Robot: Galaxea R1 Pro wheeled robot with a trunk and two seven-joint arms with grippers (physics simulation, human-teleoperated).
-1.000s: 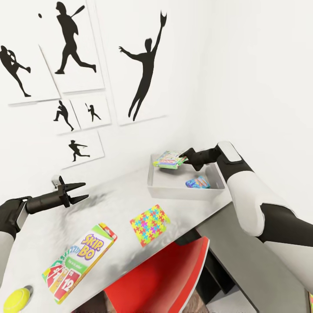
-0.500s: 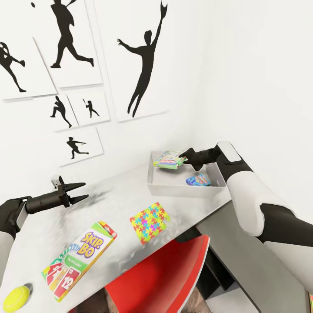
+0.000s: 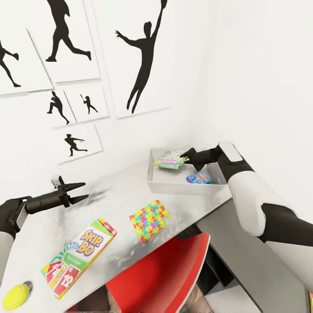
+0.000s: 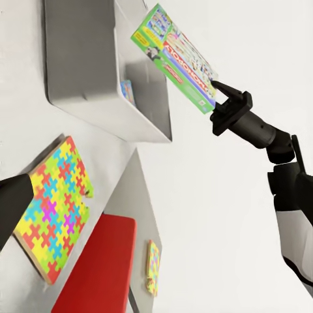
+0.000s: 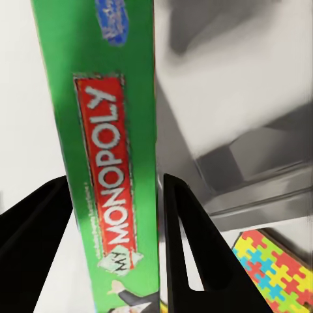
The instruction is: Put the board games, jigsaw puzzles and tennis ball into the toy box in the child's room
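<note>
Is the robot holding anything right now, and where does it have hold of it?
Yes. The right tool pinches the green Monopoly box by one edge, over the toy box. The left tool is open and holds nothing.

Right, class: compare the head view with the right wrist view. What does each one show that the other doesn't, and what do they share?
Head view alone: the Skip-Bo box and tennis ball lying on the table, the open left gripper hovering over it, a blue-purple game inside the toy box, and silhouette pictures on the wall.

Right wrist view alone: the "My Monopoly" lettering on the green box edge.

Shared: the right gripper clamping the Monopoly box above the toy box, and a jigsaw puzzle on the table.
</note>
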